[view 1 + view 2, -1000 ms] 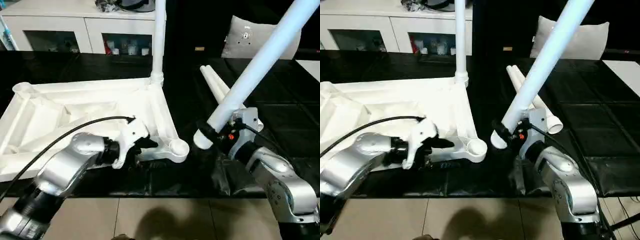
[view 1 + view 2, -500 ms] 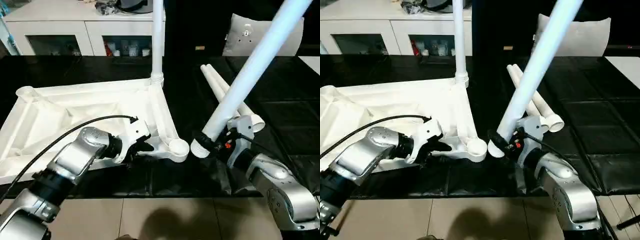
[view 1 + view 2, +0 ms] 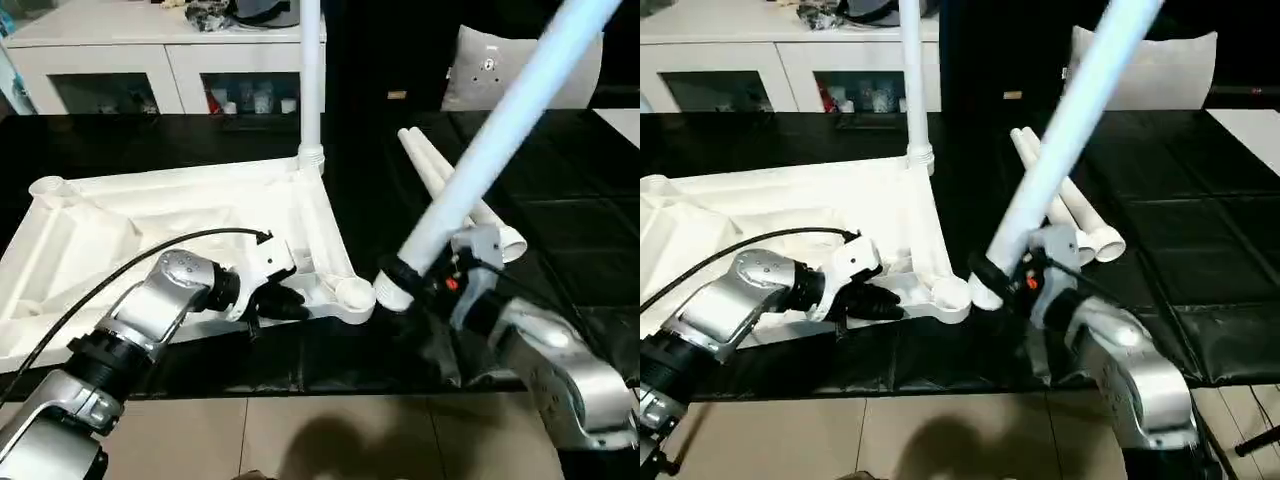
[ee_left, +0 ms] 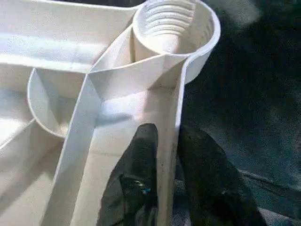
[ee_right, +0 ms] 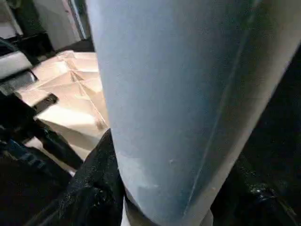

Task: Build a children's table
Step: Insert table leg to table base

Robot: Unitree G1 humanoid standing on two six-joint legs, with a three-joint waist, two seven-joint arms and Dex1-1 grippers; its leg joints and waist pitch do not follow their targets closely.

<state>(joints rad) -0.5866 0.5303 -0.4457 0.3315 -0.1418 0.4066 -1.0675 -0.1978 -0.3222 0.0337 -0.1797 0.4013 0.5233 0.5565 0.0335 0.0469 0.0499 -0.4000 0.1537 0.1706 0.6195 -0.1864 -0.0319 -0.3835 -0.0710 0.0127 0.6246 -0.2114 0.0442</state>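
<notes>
Fitting the second leg, by the look of things. Upside-down white table top (image 3: 150, 230) lying ribbed side up on a black tabletop (image 3: 590, 210), with one leg (image 3: 310, 80) already standing upright in the far corner socket. Left gripper (image 3: 285, 300) at the near edge of the top, its black fingers (image 4: 141, 155) pinching the thin side wall just beside the empty near corner socket (image 3: 352, 292), one finger inside the wall and one outside, apparently steadying the top. Right gripper (image 3: 425, 280) clamped around the thick lower end of another leg (image 3: 500, 130), held tilted, upper end leaning away to the right, collared lower end hovering just beside the empty socket and not yet in it. Two spare legs (image 3: 445, 185) resting on the black surface behind the held one. Next move, judged from this: bringing the tilted leg upright, centring its end over the threaded socket, lowering it in and twisting, with the left hold kept firm against sliding of the top.
</notes>
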